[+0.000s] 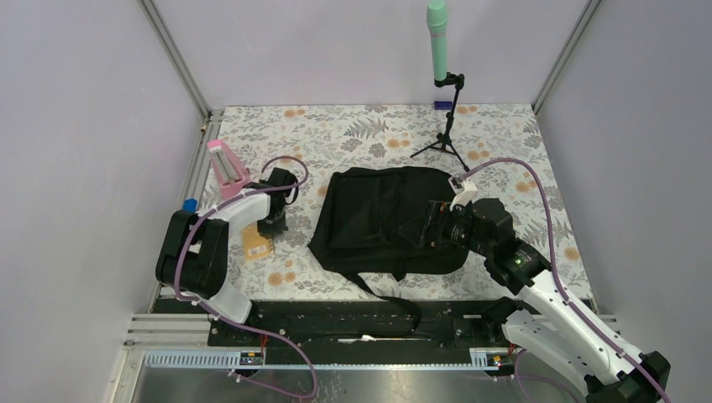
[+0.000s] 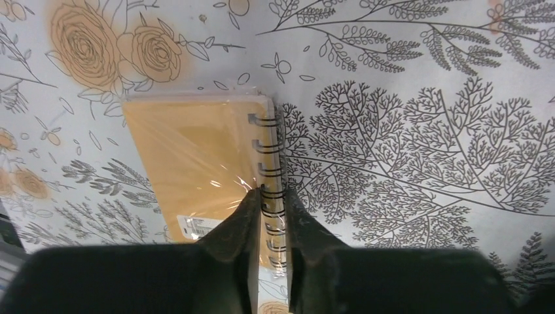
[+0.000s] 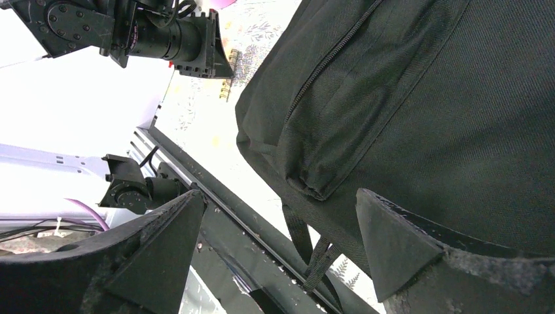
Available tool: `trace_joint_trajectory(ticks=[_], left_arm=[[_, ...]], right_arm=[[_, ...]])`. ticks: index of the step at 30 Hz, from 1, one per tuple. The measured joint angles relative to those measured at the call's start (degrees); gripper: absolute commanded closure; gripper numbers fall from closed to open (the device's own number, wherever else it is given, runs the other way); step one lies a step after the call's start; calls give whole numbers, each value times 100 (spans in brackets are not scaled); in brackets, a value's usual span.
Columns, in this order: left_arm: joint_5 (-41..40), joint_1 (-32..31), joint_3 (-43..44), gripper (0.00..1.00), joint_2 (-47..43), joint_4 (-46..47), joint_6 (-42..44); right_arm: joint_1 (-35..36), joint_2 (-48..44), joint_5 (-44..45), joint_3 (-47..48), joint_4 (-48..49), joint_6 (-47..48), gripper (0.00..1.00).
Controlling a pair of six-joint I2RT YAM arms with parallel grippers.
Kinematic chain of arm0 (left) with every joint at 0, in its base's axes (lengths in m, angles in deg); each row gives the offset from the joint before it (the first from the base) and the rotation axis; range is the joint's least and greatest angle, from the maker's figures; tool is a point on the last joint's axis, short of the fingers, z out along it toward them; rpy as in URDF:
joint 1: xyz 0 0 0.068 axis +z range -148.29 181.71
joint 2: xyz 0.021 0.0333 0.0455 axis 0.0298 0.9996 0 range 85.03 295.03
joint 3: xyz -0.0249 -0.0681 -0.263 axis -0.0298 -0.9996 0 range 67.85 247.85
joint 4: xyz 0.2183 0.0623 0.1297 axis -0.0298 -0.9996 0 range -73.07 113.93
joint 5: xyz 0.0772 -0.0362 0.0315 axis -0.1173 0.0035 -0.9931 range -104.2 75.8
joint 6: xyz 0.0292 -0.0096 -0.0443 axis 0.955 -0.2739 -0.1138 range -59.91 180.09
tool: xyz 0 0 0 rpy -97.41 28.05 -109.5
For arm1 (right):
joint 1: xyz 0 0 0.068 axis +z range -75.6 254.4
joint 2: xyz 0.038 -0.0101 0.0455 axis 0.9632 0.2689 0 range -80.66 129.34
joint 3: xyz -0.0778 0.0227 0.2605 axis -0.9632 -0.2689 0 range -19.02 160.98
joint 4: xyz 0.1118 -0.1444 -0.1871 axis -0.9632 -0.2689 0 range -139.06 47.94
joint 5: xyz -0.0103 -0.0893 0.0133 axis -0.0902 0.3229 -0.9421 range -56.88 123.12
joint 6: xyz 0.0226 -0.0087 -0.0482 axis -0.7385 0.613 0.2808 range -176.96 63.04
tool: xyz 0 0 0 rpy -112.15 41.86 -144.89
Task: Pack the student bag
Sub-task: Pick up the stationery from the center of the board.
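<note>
- Orange notebook (image 2: 196,163), sealed in clear film, lies flat on the table (image 2: 425,131). Its wire spine runs straight out ahead of the left gripper (image 2: 268,196), lengthwise between the two fingers.
- Those left jaws are pinched narrow across the spine, one finger on each side, and both look to touch the coil. This is a grasp on the notebook by its bound edge, with the cover spreading off to the left finger's side.
- Black bag (image 1: 378,218) lies flat, well apart from the left jaws and off to their right, with bare table between. None of it shows in the left wrist view.
- Spread wide, the right gripper (image 3: 280,196) holds nothing. The bag fills the space just ahead of and beyond its fingers, so the right arm is by far the nearer to it.
- One zip (image 3: 327,65) runs slantwise away from the right jaws and looks closed along the stretch in view. Whether the main compartment is open I cannot tell.
- Judgement: the coming move turns on carrying the notebook sideways from the left jaws, rightward to the bag. The right jaws are placed to hold or open a mouth for it.
- Risk, as I judge it: a grip on thin wire alone may let the notebook swing or slip on the way.
</note>
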Motion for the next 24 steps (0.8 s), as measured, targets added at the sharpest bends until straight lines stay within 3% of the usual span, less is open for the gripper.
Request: trace_joint_trajectory(ticks=[9, 17, 24], left_arm=[[9, -42, -98, 100, -463, -83, -2], [636, -55, -481, 100, -3088, -13, -15], [2173, -55, -492, 100, -4498, 518, 153]], right_arm=[[0, 4, 7, 0, 0, 9, 6], [0, 13, 96, 0, -98, 114, 6], [26, 173, -511, 2, 221, 81, 4]])
